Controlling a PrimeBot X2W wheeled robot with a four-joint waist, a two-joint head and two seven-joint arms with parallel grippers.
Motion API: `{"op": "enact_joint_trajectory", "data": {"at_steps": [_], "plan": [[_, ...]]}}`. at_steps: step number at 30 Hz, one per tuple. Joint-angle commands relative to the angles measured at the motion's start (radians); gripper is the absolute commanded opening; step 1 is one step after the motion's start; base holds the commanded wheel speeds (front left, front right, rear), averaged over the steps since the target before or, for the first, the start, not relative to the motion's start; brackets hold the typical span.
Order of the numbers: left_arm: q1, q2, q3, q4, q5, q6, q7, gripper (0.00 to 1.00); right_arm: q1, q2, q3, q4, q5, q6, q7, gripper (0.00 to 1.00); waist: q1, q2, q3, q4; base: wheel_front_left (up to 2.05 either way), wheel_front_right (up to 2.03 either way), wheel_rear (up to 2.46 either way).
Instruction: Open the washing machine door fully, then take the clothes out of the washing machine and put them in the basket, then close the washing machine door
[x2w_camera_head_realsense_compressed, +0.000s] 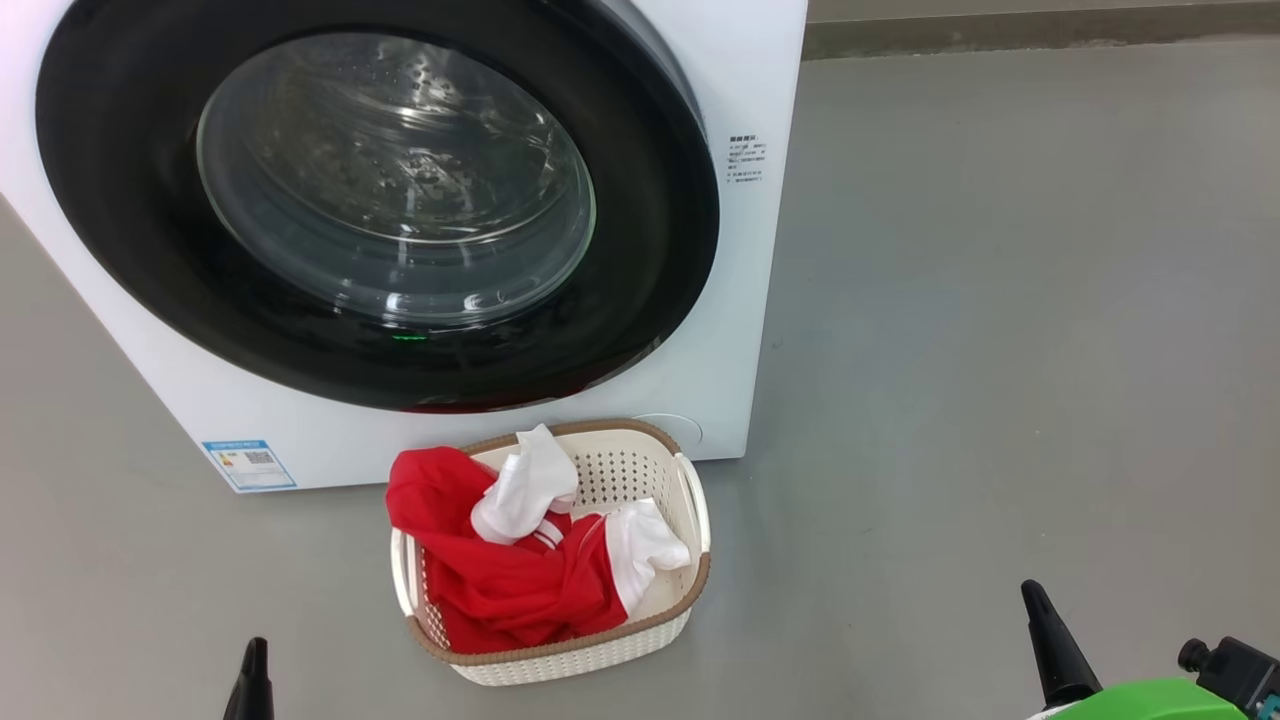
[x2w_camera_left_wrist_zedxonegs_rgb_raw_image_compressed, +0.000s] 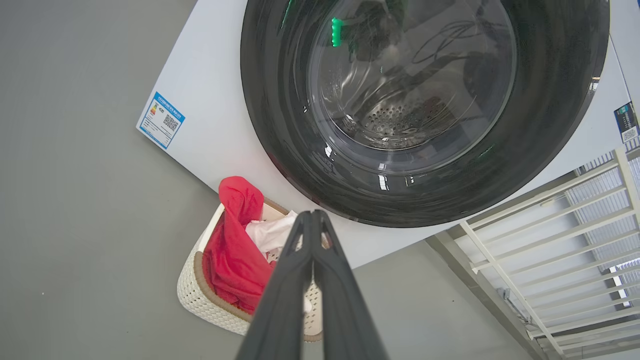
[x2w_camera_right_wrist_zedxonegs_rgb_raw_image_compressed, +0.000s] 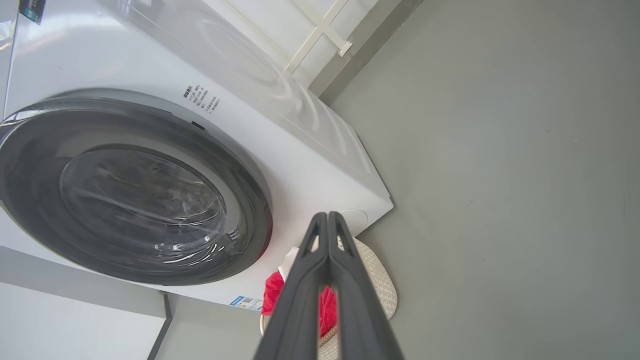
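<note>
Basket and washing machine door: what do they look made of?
The basket looks like moulded cream plastic, matte, by its regular perforations; the brown rim imitates weave. The washing machine door: glossy black rim, likely plastic, with sharp reflections; clear bulging window, probably glass.

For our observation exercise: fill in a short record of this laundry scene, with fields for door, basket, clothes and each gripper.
washing machine door: looks closed on the washing machine
basket: on the grey floor, just in front of the machine
clothes: red and white, heaped in the basket, red fabric draped over its rim
left gripper: shut, empty
right gripper: shut, empty
</note>
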Motion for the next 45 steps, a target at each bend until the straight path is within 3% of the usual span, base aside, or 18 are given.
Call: {"op": "enact_joint_trajectory", "data": {"at_steps": [1, 45], "plan": [[-0.044, 0.011, 0.023, -0.02, -0.029, -0.002, 0.005, 0.0, -0.04, -0.004, 0.003, -0.028, 0.029, 0.0, 0.009, 0.0, -0.0001, 0.0, 0.0, 0.001, 0.0, 0.0, 0.0], [-0.123, 0.002, 0.066, -0.019, -0.474, -0.003, 0.129, 0.0, -0.086, 0.023, -0.044, -0.065, 0.471, 0.0, 0.136, 0.0, -0.0001, 0.0, -0.004, 0.022, 0.0, 0.0, 0.0]]}}
